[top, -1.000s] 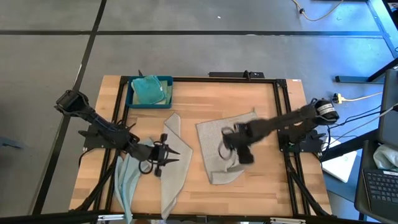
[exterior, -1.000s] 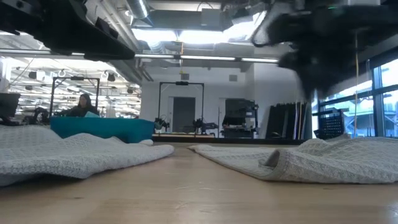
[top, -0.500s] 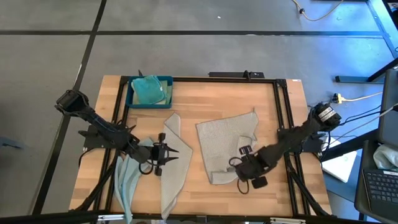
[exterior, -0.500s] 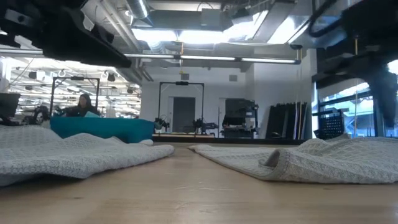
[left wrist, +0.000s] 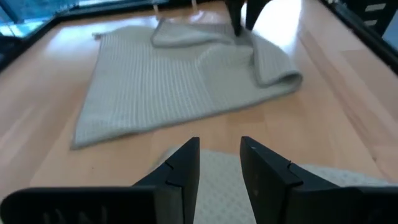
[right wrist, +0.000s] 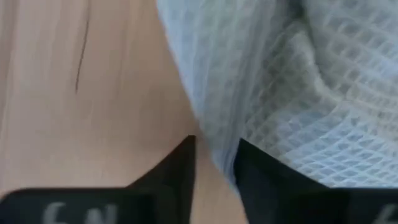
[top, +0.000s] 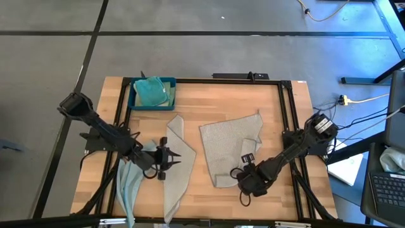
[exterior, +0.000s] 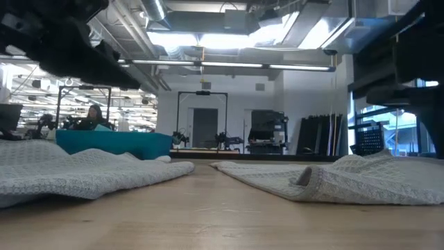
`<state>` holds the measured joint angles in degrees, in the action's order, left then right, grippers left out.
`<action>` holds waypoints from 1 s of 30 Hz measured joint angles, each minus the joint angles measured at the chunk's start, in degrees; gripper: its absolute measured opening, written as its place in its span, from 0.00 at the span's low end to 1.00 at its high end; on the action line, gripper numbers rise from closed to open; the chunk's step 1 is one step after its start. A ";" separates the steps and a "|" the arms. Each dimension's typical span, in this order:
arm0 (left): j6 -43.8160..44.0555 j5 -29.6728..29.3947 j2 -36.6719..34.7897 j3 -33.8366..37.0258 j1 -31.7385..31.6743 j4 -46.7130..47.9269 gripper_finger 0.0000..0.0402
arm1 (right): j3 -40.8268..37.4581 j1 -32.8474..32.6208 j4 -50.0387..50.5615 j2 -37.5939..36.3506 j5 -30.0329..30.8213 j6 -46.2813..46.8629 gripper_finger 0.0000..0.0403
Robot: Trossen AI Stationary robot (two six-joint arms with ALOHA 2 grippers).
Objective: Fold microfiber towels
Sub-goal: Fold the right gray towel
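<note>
A light grey towel [top: 228, 149] lies spread on the table's right half, its near right part folded over in a thick roll [left wrist: 273, 78]. My right gripper [top: 243, 183] points down at its near right corner, open, straddling the towel's edge [right wrist: 199, 124]. A second grey towel [top: 178, 166] lies in a long strip left of the middle. My left gripper [left wrist: 219, 146] hovers open over its left side. A pale blue-green towel [top: 126, 185] lies under the left arm and runs off the near edge. A teal towel [top: 150, 92] rests in the blue tray [top: 134, 100]. My right gripper comes from above, pointing down, with the grey towel's edge [right wrist: 208, 146] running between its two fingers just above the wood. I cannot tell whether the fingers touch the cloth. The towel lies partly folded on the table.
The blue tray stands at the far left corner. A black frame rail [top: 288, 126] runs along the table's right side, close to the right arm. Bare wood [top: 209, 95] lies across the far middle and between the two grey towels.
My right gripper has swung from over the middle of the grey towel toward the table's near edge and come down to the towel's near right corner. The towels lie as before.
</note>
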<state>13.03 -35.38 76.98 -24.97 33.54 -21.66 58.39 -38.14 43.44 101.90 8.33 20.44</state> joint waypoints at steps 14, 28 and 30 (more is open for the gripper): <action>6.18 -3.84 6.75 0.00 5.06 -8.16 0.27 | 8.83 -1.09 -19.82 0.11 9.31 16.72 0.02; 5.86 -4.21 6.75 0.00 5.66 -8.73 0.27 | 6.97 -5.47 -36.36 5.08 0.92 14.91 0.43; 5.63 -4.23 6.75 0.00 5.62 -8.73 0.27 | 6.97 -6.20 -31.62 4.19 0.97 16.26 0.46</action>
<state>18.66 -39.62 83.72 -24.97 39.16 -30.39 65.36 -44.33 11.82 106.09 9.30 36.70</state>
